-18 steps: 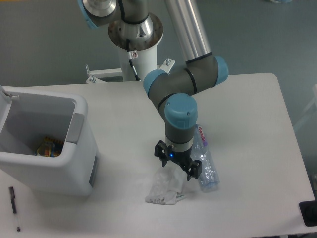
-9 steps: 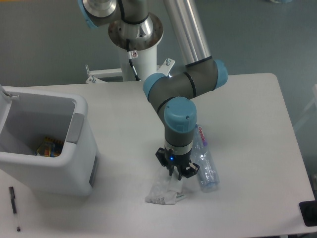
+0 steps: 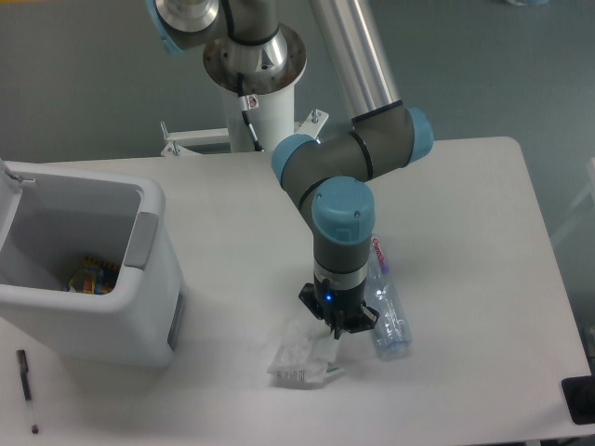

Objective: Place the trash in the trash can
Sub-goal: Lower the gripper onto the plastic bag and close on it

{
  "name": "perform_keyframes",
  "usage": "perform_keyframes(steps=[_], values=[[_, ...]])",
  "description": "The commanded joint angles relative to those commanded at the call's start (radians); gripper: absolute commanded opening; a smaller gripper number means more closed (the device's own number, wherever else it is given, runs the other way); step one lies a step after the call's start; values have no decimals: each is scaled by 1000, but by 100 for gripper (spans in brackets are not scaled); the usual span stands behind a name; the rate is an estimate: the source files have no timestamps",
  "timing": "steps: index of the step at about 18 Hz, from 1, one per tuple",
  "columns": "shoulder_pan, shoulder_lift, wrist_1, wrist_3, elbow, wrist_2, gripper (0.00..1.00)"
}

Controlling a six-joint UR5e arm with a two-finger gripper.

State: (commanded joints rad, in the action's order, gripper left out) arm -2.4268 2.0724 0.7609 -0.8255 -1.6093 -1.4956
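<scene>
Since the earlier frame the jaws [image 3: 337, 325] have drawn in from a wide spread to nearly closed, pinching the upper edge of the crumpled wrapper [image 3: 302, 358], apparently to lift it clear. That wrapper lies on the bench [image 3: 483, 232] directly under them, the water bottle [image 3: 386, 311] just right of it, the trash can [image 3: 84, 269] well left.

- We find the trash can [image 3: 88, 279] at the table's [image 3: 465, 232] left side, with items lying inside it.
- A pen [image 3: 27, 391] lies in front of the trash can, near the table's front edge.
- The wrapper [image 3: 302, 357] lies right of the trash can, the gripper [image 3: 337, 325] directly over its rear edge.
- The bottle [image 3: 384, 302] lies just right of the wrapper.
</scene>
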Motion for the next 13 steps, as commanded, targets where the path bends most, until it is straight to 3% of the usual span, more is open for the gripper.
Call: perform_keyframes(steps=[10,13], values=[[0,-6,0,218,72,138,0],[-2,-69,8,239,63,170,0]])
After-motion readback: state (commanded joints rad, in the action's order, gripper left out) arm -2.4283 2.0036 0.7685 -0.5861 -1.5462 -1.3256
